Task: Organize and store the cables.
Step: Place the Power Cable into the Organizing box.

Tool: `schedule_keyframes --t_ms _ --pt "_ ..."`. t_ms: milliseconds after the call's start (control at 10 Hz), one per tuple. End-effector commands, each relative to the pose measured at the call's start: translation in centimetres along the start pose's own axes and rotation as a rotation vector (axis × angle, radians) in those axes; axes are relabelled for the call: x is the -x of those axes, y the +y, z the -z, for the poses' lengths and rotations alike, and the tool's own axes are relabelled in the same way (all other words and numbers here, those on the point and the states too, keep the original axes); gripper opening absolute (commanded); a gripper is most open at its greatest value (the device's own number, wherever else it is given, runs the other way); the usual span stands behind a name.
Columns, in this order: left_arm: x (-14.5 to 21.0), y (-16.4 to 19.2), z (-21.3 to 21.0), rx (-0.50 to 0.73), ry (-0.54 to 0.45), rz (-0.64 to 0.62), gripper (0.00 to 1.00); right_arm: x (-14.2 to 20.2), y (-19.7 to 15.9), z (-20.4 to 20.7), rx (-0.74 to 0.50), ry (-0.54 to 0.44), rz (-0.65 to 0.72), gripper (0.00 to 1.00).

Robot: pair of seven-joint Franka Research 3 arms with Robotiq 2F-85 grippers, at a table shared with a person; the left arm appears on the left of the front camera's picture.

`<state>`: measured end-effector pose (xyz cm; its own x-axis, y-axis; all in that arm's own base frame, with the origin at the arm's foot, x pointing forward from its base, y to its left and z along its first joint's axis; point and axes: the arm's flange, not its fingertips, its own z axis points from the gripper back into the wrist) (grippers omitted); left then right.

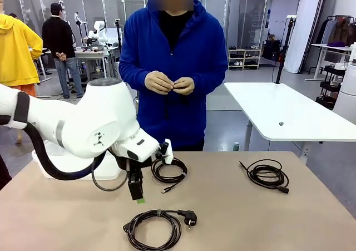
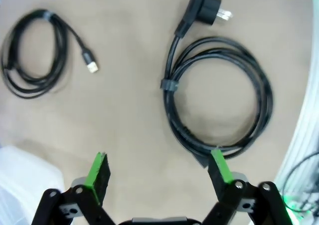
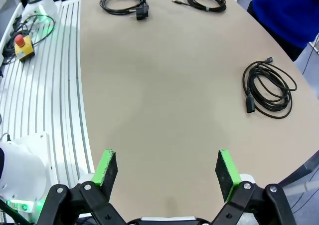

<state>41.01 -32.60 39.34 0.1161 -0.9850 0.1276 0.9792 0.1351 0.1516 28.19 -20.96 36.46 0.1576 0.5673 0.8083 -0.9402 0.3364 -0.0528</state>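
Tabletop with three cables, seen from the front and from both wrists.

**Edges and free room.** The tan table (image 1: 250,217) has straight edges. The person in a blue top stands at its far edge. In the right wrist view its side edge borders a white ribbed surface that carries a red push-button (image 3: 20,40). A broad bare stretch of table lies between the coils. A white container (image 1: 47,161) sits at the table's left side, partly behind the left arm.

**Count.**
- Three cables, each a loose black coil, all lying flat and well apart:
  - the power cord (image 1: 153,229), near the front edge, bound by one tie and ending in an angled mains plug (image 2: 204,10);
  - the thin cable (image 1: 168,170), towards the far side, ending in a small connector (image 2: 91,66);
  - the right-hand cable (image 1: 268,174), towards the table's right.
- Two grippers:
  - the left gripper (image 1: 137,198) hangs above the table between the thin cable and the power cord, its fingers spread and empty;
  - the right gripper (image 3: 167,167) is above bare table, its fingers likewise apart and empty.
- Two hands (image 1: 169,84), the person's, held together at the waist.

**Writing.** A small dark mark on the left arm's housing is too small to read.
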Motion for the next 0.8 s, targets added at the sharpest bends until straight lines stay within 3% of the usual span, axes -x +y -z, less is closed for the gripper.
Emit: schedule_keyframes --t_ms 0,400,700 --pt "-1.6 -0.3 1.2 -0.016 0.022 0.023 1.0 0.0 0.0 -0.1 0.007 -0.019 -0.023 1.0" --pt "-2.9 -1.0 2.3 -0.017 0.007 0.085 1.0 0.0 0.0 -0.1 0.007 -0.019 -0.023 1.0" --pt "-3.6 -1.4 3.1 0.011 -0.017 0.231 1.0 0.0 0.0 -0.1 0.007 -0.019 -0.023 1.0"
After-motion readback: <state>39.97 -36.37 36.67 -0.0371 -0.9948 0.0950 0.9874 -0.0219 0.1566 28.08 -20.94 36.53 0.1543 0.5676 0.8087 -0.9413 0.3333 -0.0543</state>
